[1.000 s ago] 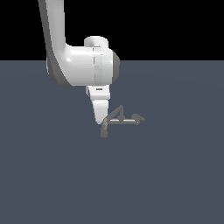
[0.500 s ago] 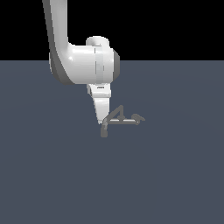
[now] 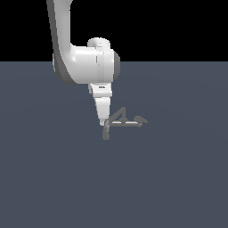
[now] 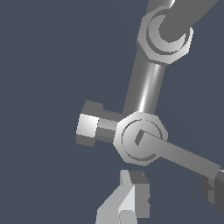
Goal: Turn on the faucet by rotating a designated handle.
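The faucet (image 3: 122, 122) sits just beside our gripper (image 3: 103, 121); we cannot tell how its jaws stand.

floor (image 3: 178, 178): flat slate-blue, bare | backdrop (image 3: 169, 26): plain black above straight horizon | light: even

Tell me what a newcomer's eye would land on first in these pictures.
The big white robot arm dominates the exterior view, reaching down from the top over a bare dark grey floor. At its tip, the gripper is down against the tiny grey faucet, at that fixture's end toward the exterior view's left. In the wrist view, the faucet's shiny hub and thin straight handle fill the picture.
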Robot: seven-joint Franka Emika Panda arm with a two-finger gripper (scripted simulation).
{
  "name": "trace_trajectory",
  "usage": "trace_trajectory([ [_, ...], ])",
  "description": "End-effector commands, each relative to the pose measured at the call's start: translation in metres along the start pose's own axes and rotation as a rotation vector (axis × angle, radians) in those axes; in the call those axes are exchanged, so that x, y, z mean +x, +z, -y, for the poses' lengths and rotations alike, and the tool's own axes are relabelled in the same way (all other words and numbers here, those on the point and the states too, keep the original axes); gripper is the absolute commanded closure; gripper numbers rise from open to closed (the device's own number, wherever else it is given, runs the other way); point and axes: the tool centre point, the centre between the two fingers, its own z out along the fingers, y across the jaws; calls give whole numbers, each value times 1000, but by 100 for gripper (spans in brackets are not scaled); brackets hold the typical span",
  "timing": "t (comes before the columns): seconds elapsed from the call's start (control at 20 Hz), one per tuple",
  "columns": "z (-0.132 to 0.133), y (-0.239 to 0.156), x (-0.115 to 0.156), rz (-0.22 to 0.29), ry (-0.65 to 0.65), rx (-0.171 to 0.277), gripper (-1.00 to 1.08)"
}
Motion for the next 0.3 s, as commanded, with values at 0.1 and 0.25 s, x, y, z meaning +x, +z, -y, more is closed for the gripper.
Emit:
trace_trajectory([
  [0.1, 17, -1, 61, -28, 81, 32, 108],
  [0.25, 21, -2, 68, -31, 91, 36, 108],
])
